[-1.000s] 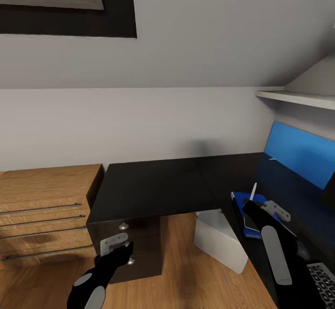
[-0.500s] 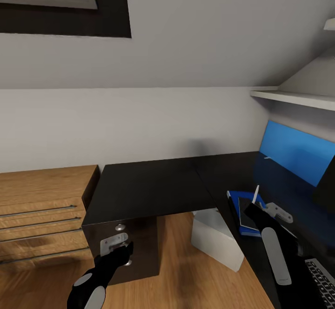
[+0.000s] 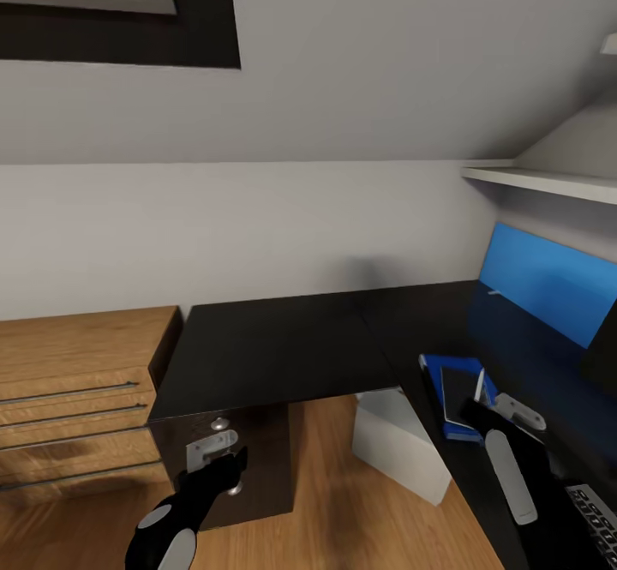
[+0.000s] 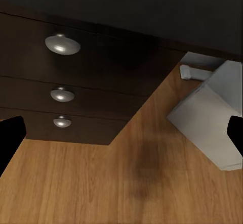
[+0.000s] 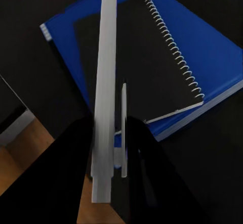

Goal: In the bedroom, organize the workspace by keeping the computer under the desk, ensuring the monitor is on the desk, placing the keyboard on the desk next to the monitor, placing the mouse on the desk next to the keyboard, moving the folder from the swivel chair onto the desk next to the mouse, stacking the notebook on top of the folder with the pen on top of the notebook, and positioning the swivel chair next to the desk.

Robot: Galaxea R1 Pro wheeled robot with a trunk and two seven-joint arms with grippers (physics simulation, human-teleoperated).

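Note:
The black desk (image 3: 283, 343) carries the blue folder (image 3: 435, 375) with the dark spiral-bound notebook (image 3: 460, 388) lying on it. My right gripper (image 3: 485, 399) is shut on the whitish pen (image 3: 481, 384), holding it just over the notebook's near end. In the right wrist view the pen (image 5: 106, 82) runs between the dark fingers (image 5: 76, 163), above the notebook (image 5: 147, 57) and folder (image 5: 217, 52). The keyboard (image 3: 593, 506) shows at the lower right corner. My left gripper (image 3: 224, 465) hangs open, low in front of the desk's dark drawers (image 4: 63, 67); the left gripper (image 4: 121, 138) holds nothing.
A pale boxy block (image 3: 398, 443) stands on the wooden floor under the desk. A light wooden drawer unit (image 3: 77, 381) stands left of the desk. A blue wall panel (image 3: 548, 283) and a white shelf (image 3: 540, 180) are at the right. A black upright shape (image 3: 604, 351) rises at the right edge.
The view shifted slightly right. My right gripper has lowered with the pen toward the notebook. The left arm has barely moved.

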